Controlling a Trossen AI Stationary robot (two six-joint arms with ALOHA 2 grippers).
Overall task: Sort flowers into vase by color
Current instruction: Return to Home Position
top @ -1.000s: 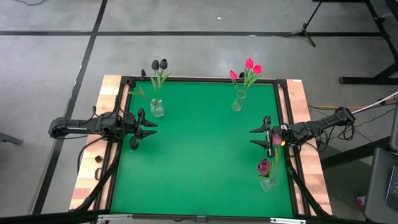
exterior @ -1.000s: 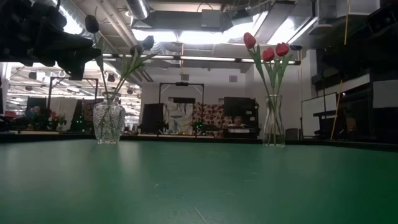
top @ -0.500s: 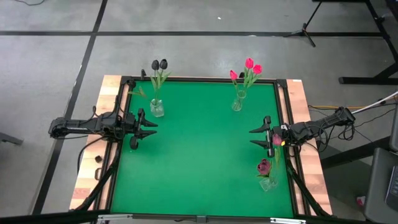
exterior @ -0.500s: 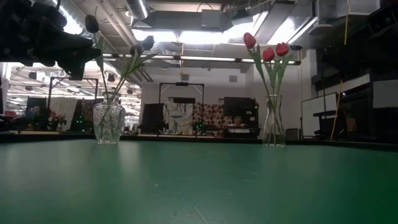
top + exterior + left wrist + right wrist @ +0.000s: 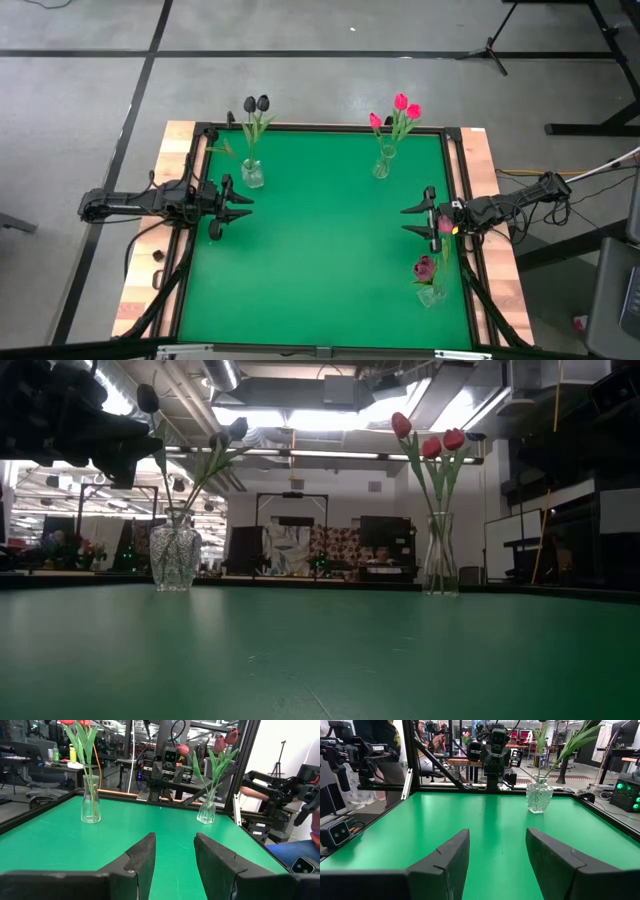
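the black flowers [image 5: 256, 104], pink-red flowers [image 5: 402, 108] and maroon flowers [image 5: 426, 267] are probably feather-light with bendy stems, so i'd pinch mid-stem, gently. long thin green stems, small bud heads. black ones sit in a glass vase [image 5: 252, 176] upper left of the high view, pink-red upper right, maroon lower right by the bench [image 5: 320, 250] edge. left gripper [image 5: 245, 206] and right gripper [image 5: 408, 220] rest mid-left and mid-right, jaws spread, holding nothing.

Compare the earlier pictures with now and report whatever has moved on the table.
Nothing visibly changed. The left gripper and right gripper hang open and empty at opposite sides of the table, as before. The black flowers, pink-red flowers and maroon flowers stand where they were.
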